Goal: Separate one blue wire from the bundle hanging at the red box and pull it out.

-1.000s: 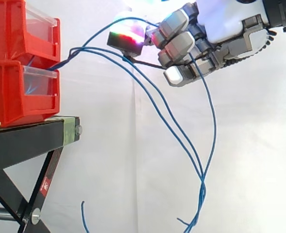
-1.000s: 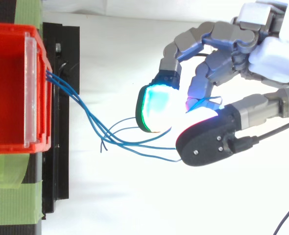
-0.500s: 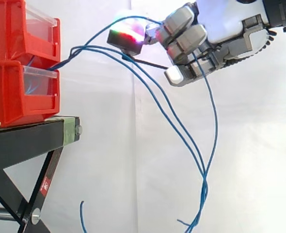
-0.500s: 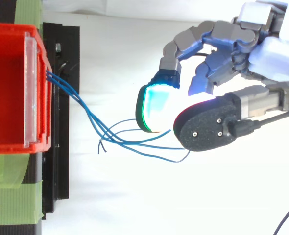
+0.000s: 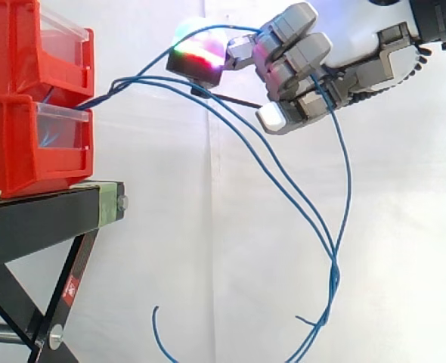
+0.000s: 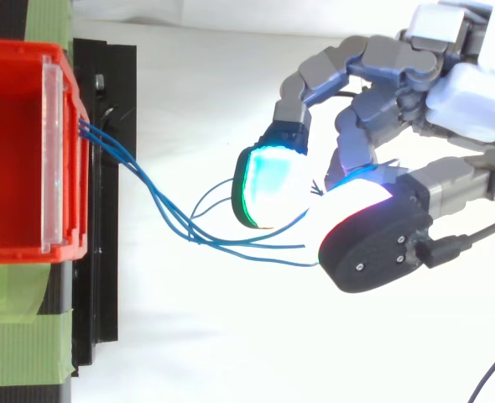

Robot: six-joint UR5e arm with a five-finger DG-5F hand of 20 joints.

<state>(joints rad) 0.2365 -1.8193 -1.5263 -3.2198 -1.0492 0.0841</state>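
The hand (image 5: 292, 59) is seen entering from the upper right of the side view, held high and level with the top of the stack of bins, its fingers bent at the knuckles and pointed toward the boxes. One fingertip pad (image 5: 199, 54) is stretched furthest forward and glows green and red (cyan and green from above (image 6: 268, 189)). In the top view the thumb (image 6: 373, 243) is brought in close under that pad, so the hand is closed rather than spread. One thin blue wire (image 5: 348, 181) is caught within the curled fingers: it is carried up over the glowing pad, passed through the fingers and left to hang down in a long arc below the wrist. The other blue wires (image 5: 283, 189) are left outside the grasp; they run beneath the pad and sag away to the lower right, where they cross the held one. All the wires are traced back to the gap between two stacked red plastic bins (image 5: 26, 144), set on a black metal stand (image 5: 41, 219) at the left. Green tape (image 6: 21, 336) is seen on the stand from above. A white curtain (image 5: 170, 227) is hung behind.
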